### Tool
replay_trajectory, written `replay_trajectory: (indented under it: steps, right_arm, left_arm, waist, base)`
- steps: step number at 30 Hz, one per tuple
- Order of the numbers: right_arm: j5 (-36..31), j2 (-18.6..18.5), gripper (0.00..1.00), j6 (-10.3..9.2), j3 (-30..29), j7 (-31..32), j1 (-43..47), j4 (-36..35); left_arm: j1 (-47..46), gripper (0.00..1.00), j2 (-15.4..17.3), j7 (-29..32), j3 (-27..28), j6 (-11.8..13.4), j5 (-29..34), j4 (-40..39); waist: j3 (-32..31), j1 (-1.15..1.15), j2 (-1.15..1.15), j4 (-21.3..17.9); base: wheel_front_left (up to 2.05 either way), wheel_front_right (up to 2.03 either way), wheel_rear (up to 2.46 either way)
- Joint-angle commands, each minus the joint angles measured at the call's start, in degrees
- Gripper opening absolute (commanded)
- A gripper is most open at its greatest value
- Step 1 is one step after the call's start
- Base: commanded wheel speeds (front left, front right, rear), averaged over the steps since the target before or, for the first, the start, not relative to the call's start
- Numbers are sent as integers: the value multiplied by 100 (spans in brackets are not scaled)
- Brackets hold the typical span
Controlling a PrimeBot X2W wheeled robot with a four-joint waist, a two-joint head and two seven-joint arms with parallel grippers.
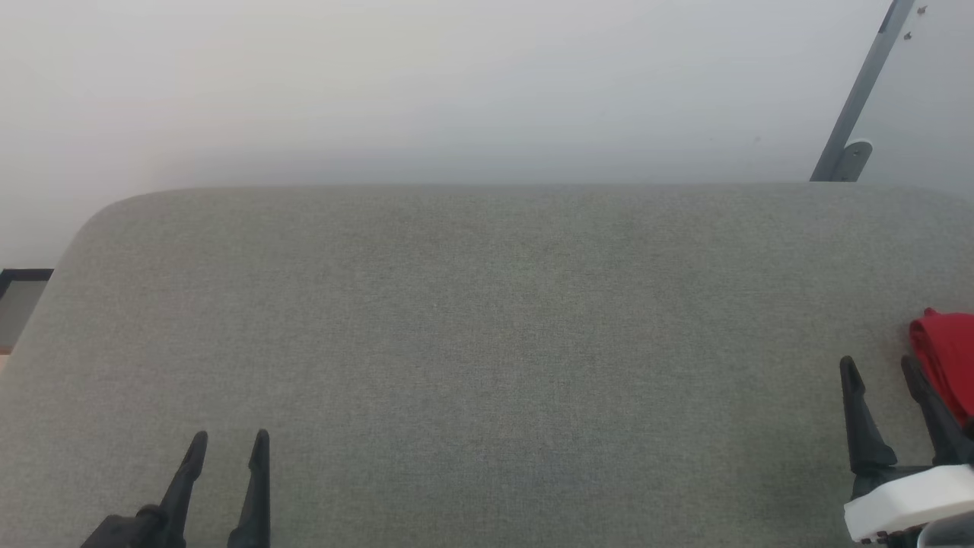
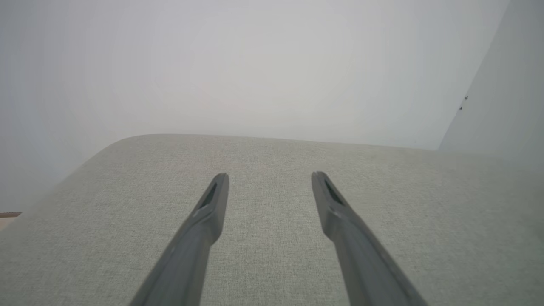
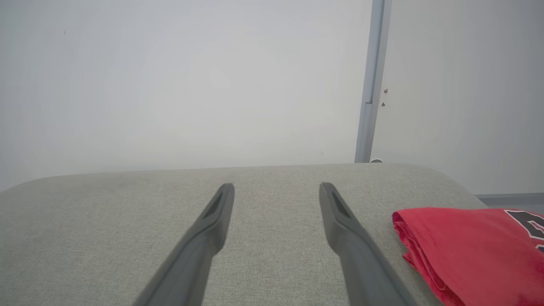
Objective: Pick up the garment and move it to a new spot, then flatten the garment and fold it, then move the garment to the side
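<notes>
The garment [image 1: 948, 358] is a red folded bundle lying at the far right edge of the grey padded surface [image 1: 487, 342]. In the right wrist view the garment [image 3: 471, 250] shows stacked red layers and part of a black white-outlined numeral at its right. My right gripper [image 1: 881, 364] stands open just left of it, its outer finger close beside the red cloth, nothing between the fingers. In its own view the right gripper [image 3: 276, 187] hovers over bare grey fabric. My left gripper [image 1: 230, 438] is open and empty at the lower left, and the left gripper [image 2: 270, 176] points at bare surface.
A pale wall rises behind the surface's rounded far edge. A grey metal bar [image 1: 860, 95] slants up the wall at the back right. A strip of floor [image 1: 19, 304] shows past the surface's left edge.
</notes>
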Motion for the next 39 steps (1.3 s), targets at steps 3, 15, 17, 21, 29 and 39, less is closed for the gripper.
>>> replay_trajectory:
  steps: [3, 15, 17, 21, 29, 39]
  right_arm:
    - [-63, 71, 100, -1, -48, 55, 94, -117]
    - [-29, 114, 100, -1, -71, 113, 154, -222]
    - [-17, 117, 100, -1, -66, 115, 162, -213]
    - [-2, 127, 100, -1, -44, 118, 158, -201]
    - [-8, 124, 100, -1, -4, 120, 169, -185]
    - [23, 216, 0, 0, 55, 126, 233, 4]
  left_arm:
    - [69, 100, -30, -25, 62, -7, 68, -19]
    - [49, 100, -32, -26, 22, -7, 86, -32]
    - [60, 100, -39, -25, 29, -7, 91, -32]
    - [76, 100, -51, -26, 42, -7, 79, -45]
    - [114, 100, -69, -26, 75, -7, 20, -85]
    - [70, 0, -150, 26, 54, 1, 72, 82]
  waist:
    - [-16, 0, 0, -6]
    - [-19, 0, 0, -13]
    - [-21, 0, 0, -10]
    - [-26, 0, 0, -3]
    - [-45, 0, 0, 13]
    - [-45, 0, 0, 15]
  base:
    - [0, 0, 0]
    - [0, 0, 0]
    - [0, 0, 0]
    - [0, 0, 0]
    - [0, 0, 0]
    - [0, 0, 0]
